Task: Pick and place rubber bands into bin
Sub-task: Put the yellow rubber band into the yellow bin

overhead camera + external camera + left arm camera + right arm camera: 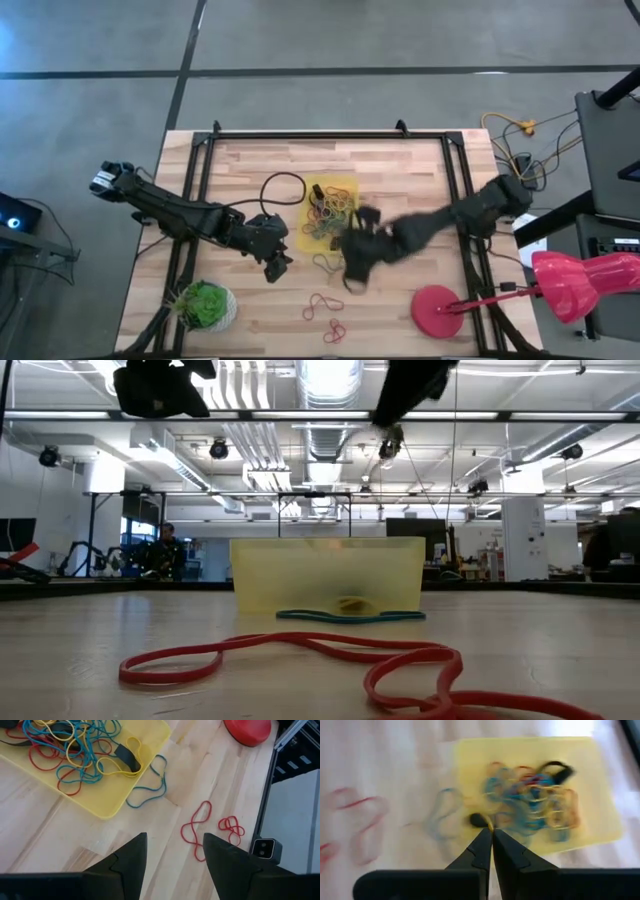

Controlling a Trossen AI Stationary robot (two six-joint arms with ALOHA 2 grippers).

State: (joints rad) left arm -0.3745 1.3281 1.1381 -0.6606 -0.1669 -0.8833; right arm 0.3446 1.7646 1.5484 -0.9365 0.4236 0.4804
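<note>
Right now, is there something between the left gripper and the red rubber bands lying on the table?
Nothing visible. The left gripper is open above bare wood, and the red rubber bands lie just ahead of its fingertips, outside the bin.

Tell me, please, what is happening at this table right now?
The robot is collecting rubber bands into the yellow bin. The right gripper is shut above the bin's near edge, apparently pinching a thin yellow band, though that is hard to confirm. The left gripper hovers open over the table beside the bin. A blue band and two red bands lie outside it.
</note>
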